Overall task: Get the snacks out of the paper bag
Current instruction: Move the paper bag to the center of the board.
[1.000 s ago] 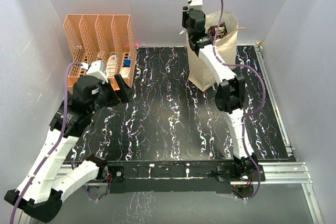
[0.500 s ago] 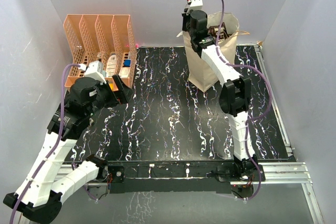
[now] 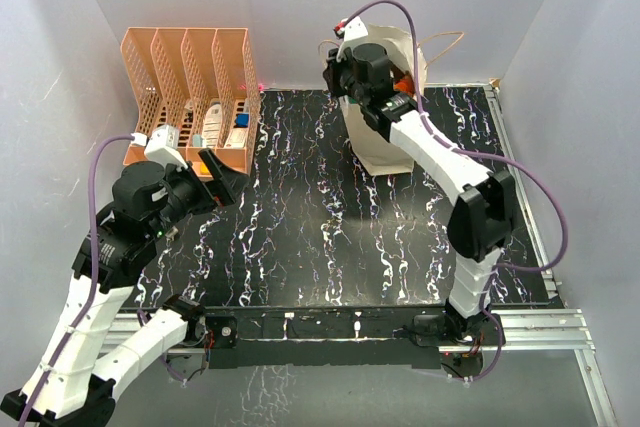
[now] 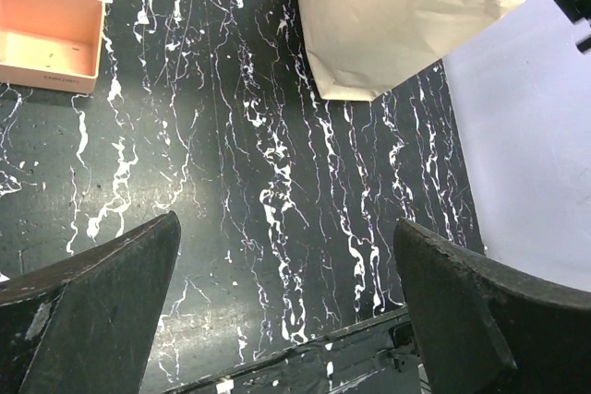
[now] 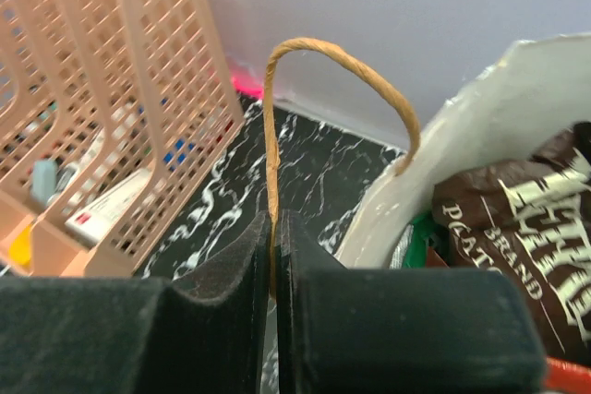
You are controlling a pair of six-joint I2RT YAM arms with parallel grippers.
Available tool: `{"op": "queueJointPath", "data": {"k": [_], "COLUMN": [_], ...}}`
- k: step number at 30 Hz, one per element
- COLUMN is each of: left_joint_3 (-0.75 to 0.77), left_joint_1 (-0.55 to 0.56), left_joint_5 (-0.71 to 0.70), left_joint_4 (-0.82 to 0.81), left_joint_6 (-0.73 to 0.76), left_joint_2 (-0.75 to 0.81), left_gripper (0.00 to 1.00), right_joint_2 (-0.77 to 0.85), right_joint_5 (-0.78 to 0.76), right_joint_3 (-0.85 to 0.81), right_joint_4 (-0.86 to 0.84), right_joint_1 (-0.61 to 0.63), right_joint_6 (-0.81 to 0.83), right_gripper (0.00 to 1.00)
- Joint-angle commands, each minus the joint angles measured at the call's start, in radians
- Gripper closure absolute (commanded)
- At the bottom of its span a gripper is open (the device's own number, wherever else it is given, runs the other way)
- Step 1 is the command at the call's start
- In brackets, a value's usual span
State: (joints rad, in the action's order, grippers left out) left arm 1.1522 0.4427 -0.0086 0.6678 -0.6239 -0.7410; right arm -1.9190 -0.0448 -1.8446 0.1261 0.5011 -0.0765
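Observation:
The tan paper bag (image 3: 385, 137) stands at the back of the black marbled table, leaning left; it also shows in the left wrist view (image 4: 388, 20) and the right wrist view (image 5: 480, 136). My right gripper (image 5: 275, 228) is shut on the bag's brown cord handle (image 5: 332, 62) at its left rim (image 3: 338, 72). Inside the bag a dark brown snack packet (image 5: 517, 209), a green one (image 5: 420, 237) and an orange one (image 3: 402, 80) show. My left gripper (image 4: 286, 302) is open and empty above the table's left front (image 3: 215, 182).
An orange perforated organizer (image 3: 190, 87) with small white and blue items stands at the back left; its corner shows in the left wrist view (image 4: 46, 25) and its slats in the right wrist view (image 5: 111, 117). White walls close in behind and on both sides.
My right gripper has moved left and pulled the bag by its handle, tipping the bag's top to the left. My left arm has drawn back and risen slightly.

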Motion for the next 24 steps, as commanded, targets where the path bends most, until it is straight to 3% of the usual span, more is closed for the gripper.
{"op": "queueJointPath", "data": {"k": [1,14,24], "left_joint_3": [0.034,0.004,-0.029], "left_joint_1": [0.005,0.005,0.005], "left_joint_5": [0.035,0.101,0.172], "left_joint_4": [0.005,-0.092,-0.161], "left_joint_6": [-0.036,-0.130,-0.215], "left_joint_2": [0.002,-0.011,0.011], "left_gripper": [0.02,0.02,0.02], "right_joint_2": [0.209,0.527,0.603], "right_joint_5": [0.108,0.244,0.301], "right_joint_3": [0.111,0.414,0.457], "right_joint_4": [-0.062,0.027,0.024], "right_joint_1": [0.039,0.196,0.357], "right_joint_6": [-0.050,-0.129,-0.258], "right_gripper": [0.93,0.93,0.93]}}
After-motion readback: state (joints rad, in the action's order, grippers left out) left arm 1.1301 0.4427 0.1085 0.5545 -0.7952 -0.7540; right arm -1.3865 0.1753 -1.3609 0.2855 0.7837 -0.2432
